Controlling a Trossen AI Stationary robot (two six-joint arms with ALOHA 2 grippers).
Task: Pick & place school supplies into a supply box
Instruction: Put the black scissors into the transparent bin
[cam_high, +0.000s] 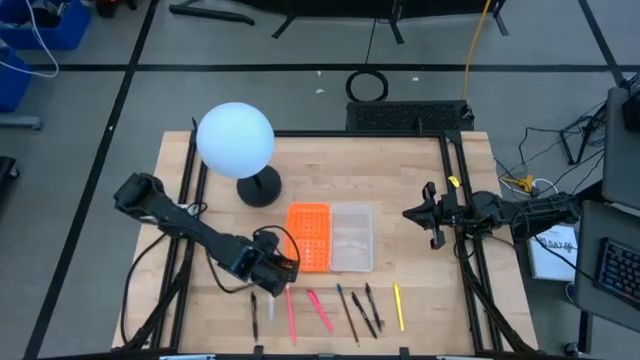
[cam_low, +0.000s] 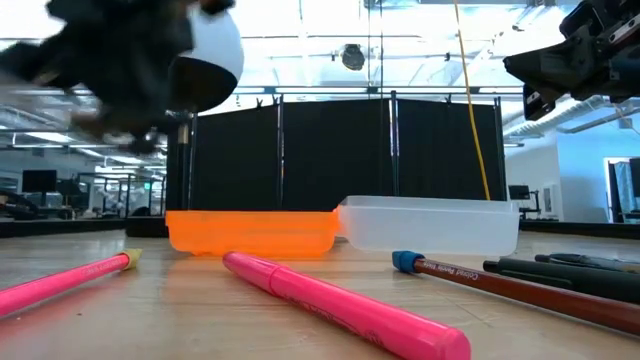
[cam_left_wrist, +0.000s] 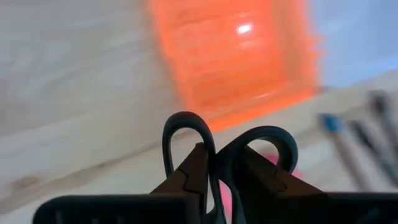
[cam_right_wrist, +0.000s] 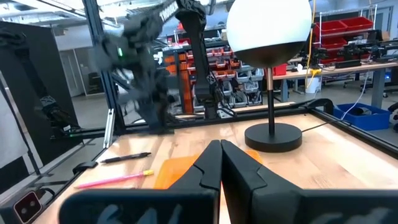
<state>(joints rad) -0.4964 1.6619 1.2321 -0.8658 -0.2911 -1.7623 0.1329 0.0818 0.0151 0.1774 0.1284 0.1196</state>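
My left gripper (cam_high: 277, 270) hovers over the table by the near left corner of the orange gridded panel (cam_high: 309, 236) and is shut on the small black-handled scissors (cam_left_wrist: 186, 127). In the low view it is a dark blur (cam_low: 120, 60) high above the tabletop. The clear tray (cam_high: 352, 238) adjoins the panel on its right, and both lie flat on the table. Pens and pencils lie in a row along the near edge: a dark one (cam_high: 254, 312), two pink ones (cam_high: 291, 315), several dark ones (cam_high: 355, 312) and a yellow one (cam_high: 399, 306). My right gripper (cam_high: 433, 215) waits shut at the table's right side. My left gripper pinches the scissors between its two fingers (cam_left_wrist: 186, 180), just behind the two handle loops (cam_left_wrist: 267, 142). The loops stick out past the fingertips and the blades stick out toward the table's near edge. The fingers slant down from above. The scissors are lifted clear of the table.
A white globe lamp (cam_high: 236, 140) stands on its round black base (cam_high: 259, 187) behind the orange panel. Black rails run along the table's left, far and right edges. Bare wood lies between the tray and my right gripper.
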